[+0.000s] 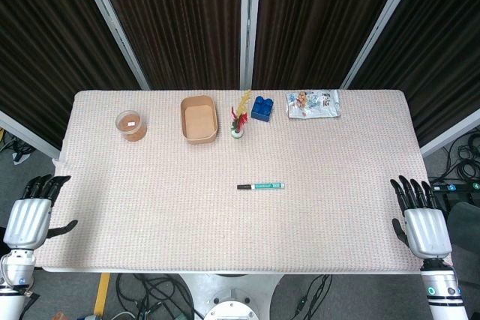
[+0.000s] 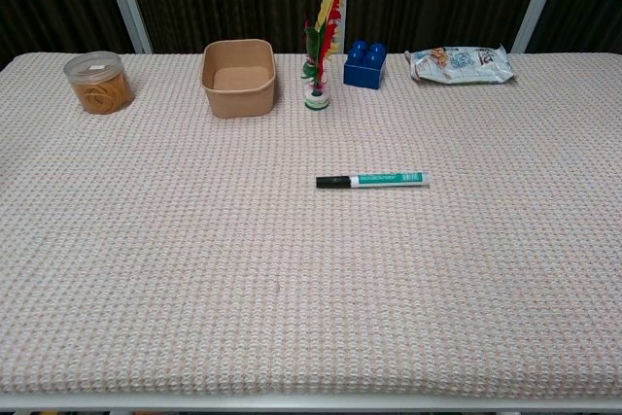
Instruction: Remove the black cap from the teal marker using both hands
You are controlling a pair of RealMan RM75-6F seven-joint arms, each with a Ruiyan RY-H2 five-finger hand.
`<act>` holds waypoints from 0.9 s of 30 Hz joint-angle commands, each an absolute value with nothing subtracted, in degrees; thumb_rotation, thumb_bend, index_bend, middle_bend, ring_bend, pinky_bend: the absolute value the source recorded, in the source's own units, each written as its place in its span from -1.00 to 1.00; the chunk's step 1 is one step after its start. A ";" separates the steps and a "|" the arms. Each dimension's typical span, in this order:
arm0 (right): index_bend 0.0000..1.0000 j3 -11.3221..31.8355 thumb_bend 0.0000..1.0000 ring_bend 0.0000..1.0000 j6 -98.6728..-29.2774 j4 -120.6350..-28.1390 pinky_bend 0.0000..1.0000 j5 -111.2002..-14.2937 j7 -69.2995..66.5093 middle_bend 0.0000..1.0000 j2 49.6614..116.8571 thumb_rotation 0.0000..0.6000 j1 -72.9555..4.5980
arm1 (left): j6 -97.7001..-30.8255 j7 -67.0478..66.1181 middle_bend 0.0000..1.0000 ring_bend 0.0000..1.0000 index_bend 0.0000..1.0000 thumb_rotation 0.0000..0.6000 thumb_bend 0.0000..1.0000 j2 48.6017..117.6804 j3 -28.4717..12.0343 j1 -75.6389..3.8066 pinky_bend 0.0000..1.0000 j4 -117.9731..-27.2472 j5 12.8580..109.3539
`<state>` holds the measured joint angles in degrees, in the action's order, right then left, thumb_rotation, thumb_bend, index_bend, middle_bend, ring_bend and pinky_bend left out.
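From the head view, your left robot hand (image 1: 28,220) and your right robot hand (image 1: 426,226) both sit off the near corners of the worktop (image 1: 150,207), fingers spread and holding nothing. The teal marker (image 1: 261,186) lies flat on the woven cloth roughly midway between them and ahead of both, well apart from either. Its black cap (image 1: 244,186) points toward your left robot hand, the teal barrel toward your right. So the natural split is left robot hand on the cap, right robot hand on the barrel. Bring the right in first and lift the barrel clear of the cloth; a thin round pen will likely roll if you nudge it sideways, so come down from above and close across it.

From the chest view, neither robot hand shows. The teal marker (image 2: 372,180) lies crosswise, black cap (image 2: 333,181) short against the long barrel. Grip the barrel near its far end from the cap so your left has room to pinch. Then pull straight along the pen's axis, not at an angle. The paper tray (image 2: 238,77), feather shuttlecock (image 2: 320,46), blue brick (image 2: 364,64), snack packet (image 2: 459,64) and jar of rubber bands (image 2: 97,82) stand well beyond the pen, out of your path.
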<state>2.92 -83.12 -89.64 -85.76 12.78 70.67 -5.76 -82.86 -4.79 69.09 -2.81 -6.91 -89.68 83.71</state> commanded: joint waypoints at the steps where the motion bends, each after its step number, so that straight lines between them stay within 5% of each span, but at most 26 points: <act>1: -1.00 2.89 -0.48 -1.00 -83.08 -89.71 -1.00 -85.81 12.78 -0.93 70.66 1.00 -5.79 | -82.93 -4.75 -0.63 -0.79 -0.70 1.00 -0.95 69.09 -2.79 -6.88 -0.76 -89.70 83.74; 13: -1.00 4.80 -0.48 -1.00 -82.49 -91.75 -0.94 -85.41 15.60 -0.86 72.00 1.00 -7.72 | -82.49 -4.50 -0.63 -0.79 -0.69 1.00 -0.95 68.87 -3.08 -7.37 -0.76 -90.24 83.76; 16: -0.84 6.25 -0.47 -0.77 -82.10 -92.54 -0.43 -85.61 18.28 -0.71 73.64 1.00 -9.45 | -81.68 -4.35 -0.63 -0.79 -0.69 1.00 -0.95 69.04 -2.97 -7.73 -0.76 -89.79 83.66; 20: -0.50 8.80 -0.46 -0.09 -78.64 -95.67 0.25 -84.13 21.64 -0.49 74.03 1.00 -13.06 | -80.72 -3.51 -0.63 -0.78 -0.69 1.00 -0.95 69.60 -3.23 -8.15 -0.76 -89.19 82.90; 23: -0.31 10.58 -0.44 0.30 -74.12 -99.05 0.59 -80.85 25.70 -0.32 74.18 1.00 -16.30 | -80.53 -3.46 -0.63 -0.78 -0.69 1.00 -0.95 69.68 -2.97 -8.23 -0.76 -88.83 83.16; 27: -0.10 12.43 -0.42 0.55 -68.93 -101.38 0.78 -74.06 33.78 -0.16 75.85 1.00 -20.37 | -80.48 -2.83 -0.63 -0.79 -0.69 1.00 -0.95 69.42 -2.83 -8.01 -0.76 -88.84 82.86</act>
<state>10.63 -72.76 -99.11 -78.61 28.69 74.60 -17.30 -80.48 -2.85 69.43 -2.84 -8.03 -88.83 82.87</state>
